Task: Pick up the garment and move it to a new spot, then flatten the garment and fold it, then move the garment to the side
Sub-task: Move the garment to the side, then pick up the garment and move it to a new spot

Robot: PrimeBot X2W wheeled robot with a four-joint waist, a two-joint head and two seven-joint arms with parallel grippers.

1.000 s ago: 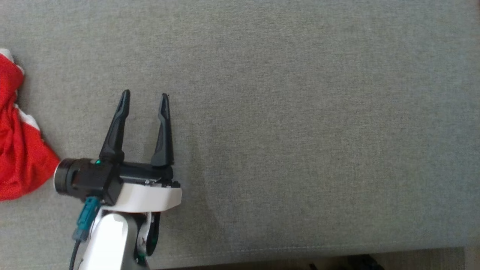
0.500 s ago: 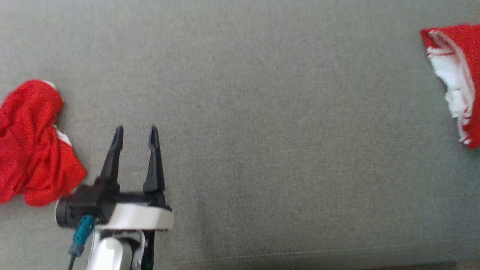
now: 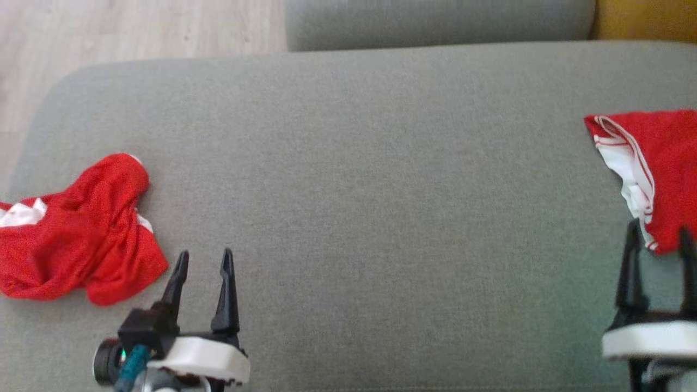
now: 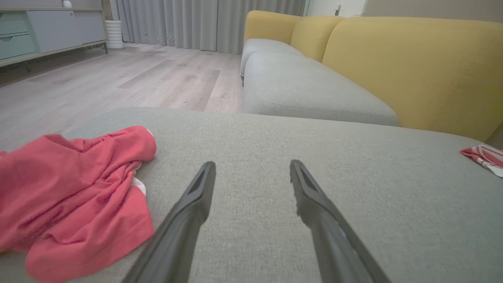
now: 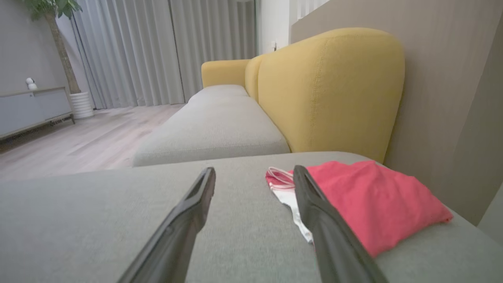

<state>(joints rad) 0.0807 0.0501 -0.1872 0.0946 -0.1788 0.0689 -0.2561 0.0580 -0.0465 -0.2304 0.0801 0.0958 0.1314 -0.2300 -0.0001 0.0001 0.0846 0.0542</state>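
A crumpled red garment (image 3: 81,228) with white trim lies on the left part of the grey sofa cushion (image 3: 370,179). My left gripper (image 3: 204,258) stands open just to its right, apart from it and with nothing between its fingers. In the left wrist view the same heap (image 4: 74,188) sits left of the open gripper (image 4: 251,167). A folded red and white garment (image 3: 653,174) lies at the cushion's right end. My right gripper (image 3: 659,234) is open at its near edge. In the right wrist view, the right finger (image 5: 326,220) overlaps the folded garment (image 5: 369,200).
Pale wood floor (image 3: 136,27) lies beyond the cushion's rounded left corner. A second grey seat (image 4: 306,90) and yellow backrests (image 5: 330,90) stand behind. A wall (image 5: 452,98) closes off the right end. A low cabinet (image 4: 39,27) and curtains (image 5: 129,51) are far off.
The head camera has tilted, so the whole picture shifted: the folded garment, the floor and my right gripper have come into view. The left gripper stays open beside the crumpled garment.
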